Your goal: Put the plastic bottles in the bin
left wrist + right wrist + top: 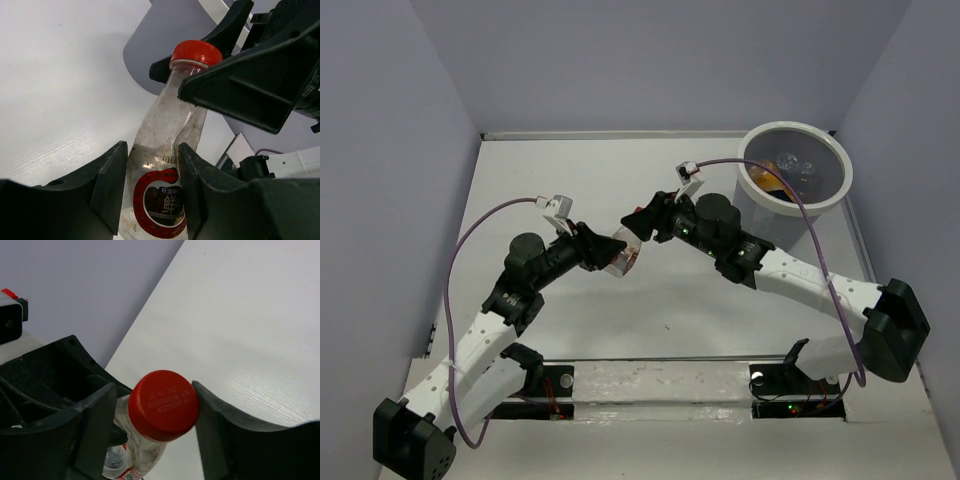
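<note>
While the left jaws squeeze the body of a clear plastic bottle with a red cap and red label [620, 256] over the middle of the white tabletop [610, 180], the right jaws sit around its cap. I cannot tell if they pinch it. The round grey bin with a white rim [796, 126] stands far right, an orange-yellow bottle [765, 178] inside.
</note>
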Available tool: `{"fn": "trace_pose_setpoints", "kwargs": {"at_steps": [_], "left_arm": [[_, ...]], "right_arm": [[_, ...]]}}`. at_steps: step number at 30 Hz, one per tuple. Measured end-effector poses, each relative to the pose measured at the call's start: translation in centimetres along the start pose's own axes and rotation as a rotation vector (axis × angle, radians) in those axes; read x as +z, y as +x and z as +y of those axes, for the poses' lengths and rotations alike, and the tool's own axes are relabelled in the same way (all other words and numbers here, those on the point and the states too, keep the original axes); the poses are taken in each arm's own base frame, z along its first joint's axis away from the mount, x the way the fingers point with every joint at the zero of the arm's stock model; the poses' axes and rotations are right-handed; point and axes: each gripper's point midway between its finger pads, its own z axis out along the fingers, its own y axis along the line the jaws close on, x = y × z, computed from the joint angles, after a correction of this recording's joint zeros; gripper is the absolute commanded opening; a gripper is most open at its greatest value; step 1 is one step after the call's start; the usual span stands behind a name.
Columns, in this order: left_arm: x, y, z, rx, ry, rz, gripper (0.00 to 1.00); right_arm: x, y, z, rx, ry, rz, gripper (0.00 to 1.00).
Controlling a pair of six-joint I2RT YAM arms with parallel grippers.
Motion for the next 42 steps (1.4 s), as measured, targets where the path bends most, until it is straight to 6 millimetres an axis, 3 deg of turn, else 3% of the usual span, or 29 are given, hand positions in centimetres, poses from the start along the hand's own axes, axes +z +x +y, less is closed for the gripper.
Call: {"fn": "trace_pose_setpoints", "kwargs": {"at_steps": [2,3,8,13,16,18,19,23,25,28,31,33,34,35,36,37,39,42], "left_arm": [[0.0,0.1,-0.1,0.006,0.004,0.004,0.66],[0.0,0.1,-0.2,0.005,0.004,0.002,0.76],[-0.1,-0.9,-0.9,0.024,0.011,-0.024,0.99],[-0.8,-3.9,-2.7,0.091,0.0,-0.065,0.99],[-2.1,-6.9,-4.7,0.165,-0.005,-0.128,0.99],[-3.4,-8.6,-5.8,0.218,-0.01,-0.176,0.99],[-3.9,-9.2,-6.2,0.237,-0.016,-0.197,0.99],[-6.0,-10.3,-5.7,0.287,-0.086,-0.268,0.99],[-6.8,-10.3,-4.5,0.3,-0.144,-0.302,0.99],[-6.8,-9.4,-2.4,0.3,-0.216,-0.287,0.99],[-6.8,-8.4,-0.6,0.304,-0.283,-0.251,0.99],[-7.0,-8.3,-0.1,0.307,-0.304,-0.246,0.99],[-7.1,-8.3,0.0,0.308,-0.314,-0.25,0.99],[-7.3,-8.4,0.1,0.311,-0.322,-0.258,0.99],[-7.5,-8.5,0.1,0.314,-0.325,-0.265,0.99],[-7.7,-8.7,0.0,0.316,-0.325,-0.273,0.99],[-8.1,-9.0,-0.2,0.322,-0.326,-0.293,0.99],[-8.4,-9.3,-0.4,0.326,-0.327,-0.31,0.99]], "right_arm": [[-0.2,-0.6,0.3,0.016,-0.008,-0.024,0.29],[-0.5,-1.0,0.4,0.015,-0.005,-0.043,0.19],[-1.8,-3.3,0.2,-0.035,0.038,-0.125,0.12],[-4.4,-7.8,-1.1,-0.141,0.154,-0.259,0.12],[-7.7,-13.4,-3.3,-0.207,0.282,-0.391,0.12],[-11.1,-18.4,-5.0,-0.251,0.392,-0.509,0.12],[-13.7,-21.7,-5.8,-0.285,0.471,-0.596,0.12],[-22.0,-29.3,-7.3,-0.393,0.736,-0.819,0.12],[-24.9,-31.3,-8.3,-0.437,0.858,-0.869,0.12],[-27.0,-32.3,-10.8,-0.485,1.031,-0.869,0.13],[-26.8,-32.0,-14.1,-0.521,1.161,-0.8,0.14],[-25.4,-30.6,-17.9,-0.547,1.245,-0.698,0.35],[-24.8,-29.8,-19.5,-0.556,1.277,-0.647,0.5],[-24.2,-28.8,-21.3,-0.565,1.313,-0.589,0.78],[-24.0,-28.5,-21.9,-0.57,1.322,-0.566,0.86],[-23.3,-27.4,-23.4,-0.577,1.343,-0.511,0.9],[-22.8,-26.2,-24.3,-0.579,1.338,-0.447,0.93],[-22.7,-26.1,-23.4,-0.56,1.285,-0.451,0.95]]}}
